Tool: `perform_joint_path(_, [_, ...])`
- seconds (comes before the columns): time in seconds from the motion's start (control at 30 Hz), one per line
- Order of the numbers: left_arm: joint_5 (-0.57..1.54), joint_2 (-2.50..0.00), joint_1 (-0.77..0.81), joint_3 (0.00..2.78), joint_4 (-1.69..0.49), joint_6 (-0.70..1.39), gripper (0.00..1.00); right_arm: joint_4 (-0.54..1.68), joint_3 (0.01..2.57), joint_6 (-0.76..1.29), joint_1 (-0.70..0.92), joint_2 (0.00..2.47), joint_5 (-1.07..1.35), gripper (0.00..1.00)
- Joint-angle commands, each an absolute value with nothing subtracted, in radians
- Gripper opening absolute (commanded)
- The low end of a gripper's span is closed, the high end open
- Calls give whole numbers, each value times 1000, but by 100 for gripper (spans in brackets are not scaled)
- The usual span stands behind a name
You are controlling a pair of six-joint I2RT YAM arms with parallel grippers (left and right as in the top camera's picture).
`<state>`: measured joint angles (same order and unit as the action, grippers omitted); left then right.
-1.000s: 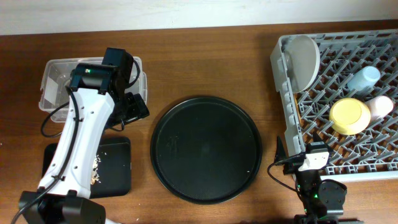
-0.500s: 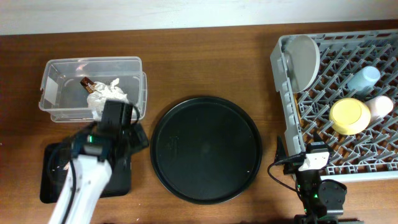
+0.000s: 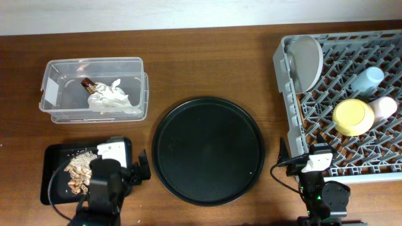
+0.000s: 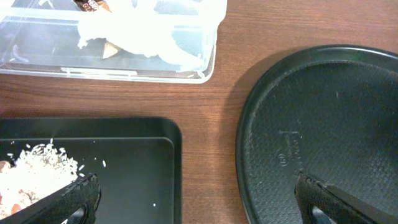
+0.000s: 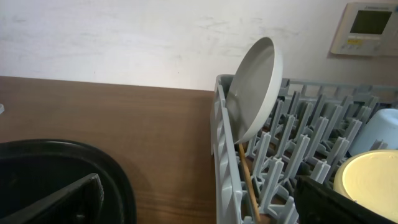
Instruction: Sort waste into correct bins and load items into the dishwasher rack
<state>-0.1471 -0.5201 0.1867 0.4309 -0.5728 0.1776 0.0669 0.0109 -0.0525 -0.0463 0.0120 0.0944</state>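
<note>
Crumpled paper (image 3: 112, 97) sits in the clear tub (image 3: 94, 61), food scraps (image 3: 76, 171) in the shallow black tray (image 3: 56, 154) nearby. My left claw (image 4: 196, 199) hangs wide and empty over that tray; swinging carelessly could scatter scraps.

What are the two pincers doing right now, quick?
Left pincer: open, holding nothing.
Right pincer: open, holding nothing.
</note>
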Motion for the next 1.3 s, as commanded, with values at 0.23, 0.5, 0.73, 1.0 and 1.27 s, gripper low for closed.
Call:
perform_joint_path(0.23, [-120,-286,187,273,-568,147,99,72,6,-52,-53,4,85,99])
perform_joint_path(0.5, [-127,-163,187,137,-362,147,99,72,6,-52,-53,4,85,99])
perform_joint_path(0.73, [-111,-93,187,47,-156,138,99,72,6,-52,-53,4,85,98])
perform_joint_path(1.0, [-88,-5,180,31,-69,68,99,72,6,-52,-53,4,85,99])
perform_joint_path(1.27, [90,-5,75,8,17,-70,99,72,6,-52,-53,4,85,99])
